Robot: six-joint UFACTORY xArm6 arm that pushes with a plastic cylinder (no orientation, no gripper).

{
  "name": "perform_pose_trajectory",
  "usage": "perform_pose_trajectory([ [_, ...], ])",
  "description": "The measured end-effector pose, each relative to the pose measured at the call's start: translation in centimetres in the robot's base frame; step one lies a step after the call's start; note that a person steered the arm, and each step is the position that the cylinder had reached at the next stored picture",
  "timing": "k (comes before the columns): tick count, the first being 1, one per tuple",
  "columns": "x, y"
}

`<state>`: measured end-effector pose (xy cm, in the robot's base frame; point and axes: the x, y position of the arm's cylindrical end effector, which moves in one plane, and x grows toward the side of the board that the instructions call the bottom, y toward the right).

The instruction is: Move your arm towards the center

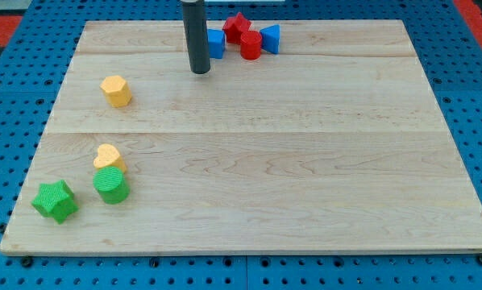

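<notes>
My dark rod comes down from the view's top; my tip (200,71) rests on the wooden board (305,161) near its top edge, left of centre. Just right of the rod lies a blue block (216,43), partly hidden by it. Beside it are a red star block (237,26), a red cylinder block (251,45) and a blue triangular block (271,38), clustered together. A yellow hexagonal block (116,90) lies to the left of my tip. At the lower left are a yellow heart block (108,156), a green cylinder block (111,185) touching it, and a green star block (55,200).
The board lies on a blue perforated table (15,97). A red area shows at the view's top corners (3,20).
</notes>
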<state>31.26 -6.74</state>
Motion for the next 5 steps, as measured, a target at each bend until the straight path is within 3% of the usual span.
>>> perform_pose_trajectory([
  [3,0.4,1.1],
  [5,4.4,1.9],
])
